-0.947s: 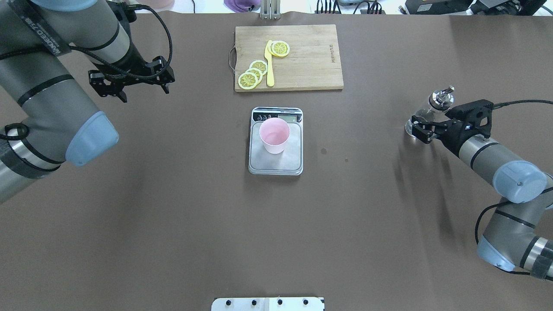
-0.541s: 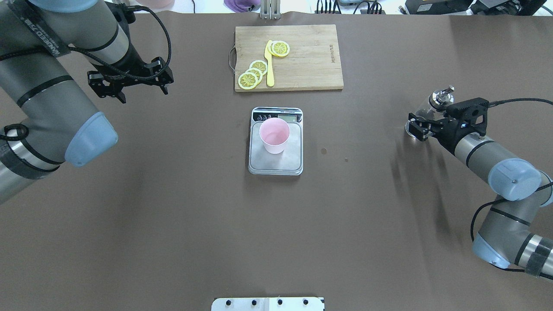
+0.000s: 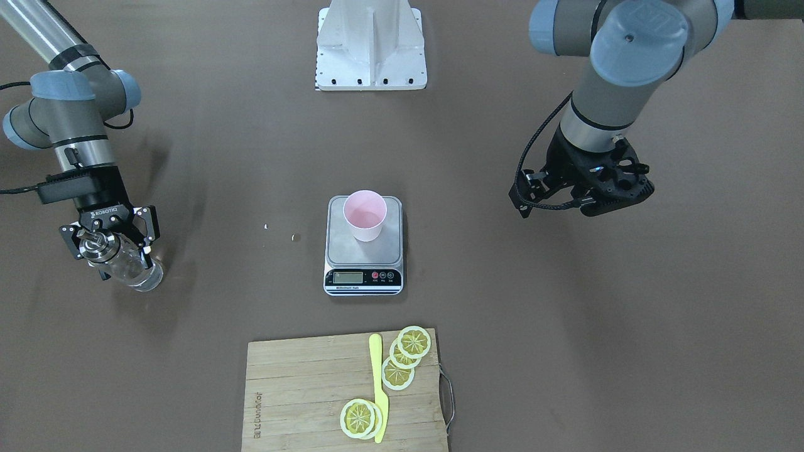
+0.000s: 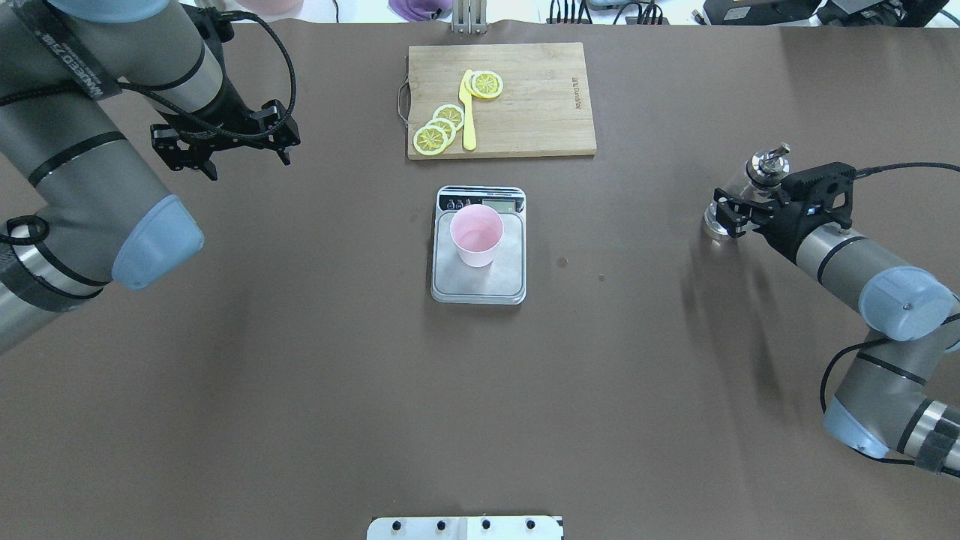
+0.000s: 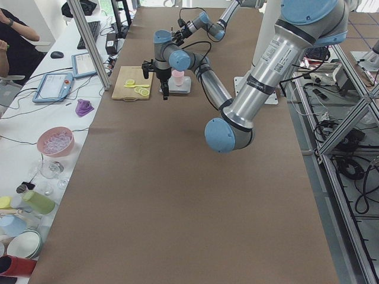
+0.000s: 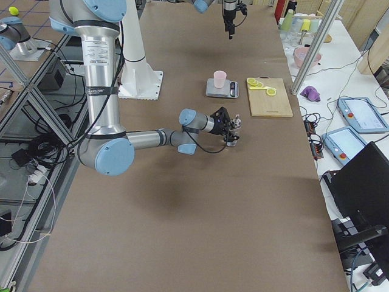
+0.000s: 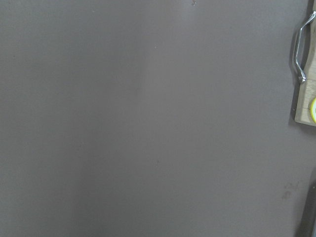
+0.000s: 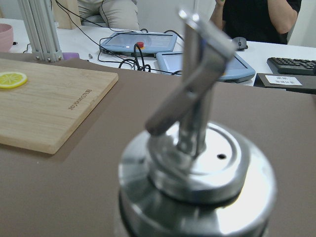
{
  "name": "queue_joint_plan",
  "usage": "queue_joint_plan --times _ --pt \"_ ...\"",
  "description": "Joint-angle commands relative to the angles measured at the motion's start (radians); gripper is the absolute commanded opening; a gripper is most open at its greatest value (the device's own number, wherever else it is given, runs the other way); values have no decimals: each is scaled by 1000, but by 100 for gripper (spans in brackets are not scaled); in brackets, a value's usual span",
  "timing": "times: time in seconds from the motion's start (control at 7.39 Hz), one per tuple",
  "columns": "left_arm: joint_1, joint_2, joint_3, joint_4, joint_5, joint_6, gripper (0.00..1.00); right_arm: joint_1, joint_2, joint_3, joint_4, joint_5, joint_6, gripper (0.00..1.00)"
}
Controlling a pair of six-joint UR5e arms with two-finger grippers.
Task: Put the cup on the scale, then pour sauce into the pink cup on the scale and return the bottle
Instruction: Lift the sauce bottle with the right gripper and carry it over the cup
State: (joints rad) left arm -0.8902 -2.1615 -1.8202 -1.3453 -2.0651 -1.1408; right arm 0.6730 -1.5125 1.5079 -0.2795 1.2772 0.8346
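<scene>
The pink cup stands upright on the silver scale at mid table, also in the front view. The clear glass bottle with its metal pour spout stands on the table at the right. My right gripper is closed on the bottle's upper part. The right wrist view shows the cap and spout very close. My left gripper is open and empty, held above the table at the far left.
A wooden cutting board with lemon slices and a yellow knife lies beyond the scale. The robot's white base plate is at the near edge. Brown table surface lies between scale and bottle.
My right gripper has closed on the bottle. The left gripper has stayed in place. Cup and scale have not moved.
</scene>
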Motion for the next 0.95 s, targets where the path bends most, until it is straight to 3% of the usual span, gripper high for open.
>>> queue_joint_plan --times 0.0,0.14,0.41,0.81 --pt "-1 0 -2 0 -3 -2 99 126 0 105 -126 150 -8 0" --pt "-3 3 -2 0 -3 0 99 135 14 205 -286 122 -23 0" --pt "-6 5 -1 0 -3 6 99 78 60 352 -564 -15 -72 0" --pt "-19 18 -1 -3 -3 13 99 -137 211 440 -1000 -362 -94 0"
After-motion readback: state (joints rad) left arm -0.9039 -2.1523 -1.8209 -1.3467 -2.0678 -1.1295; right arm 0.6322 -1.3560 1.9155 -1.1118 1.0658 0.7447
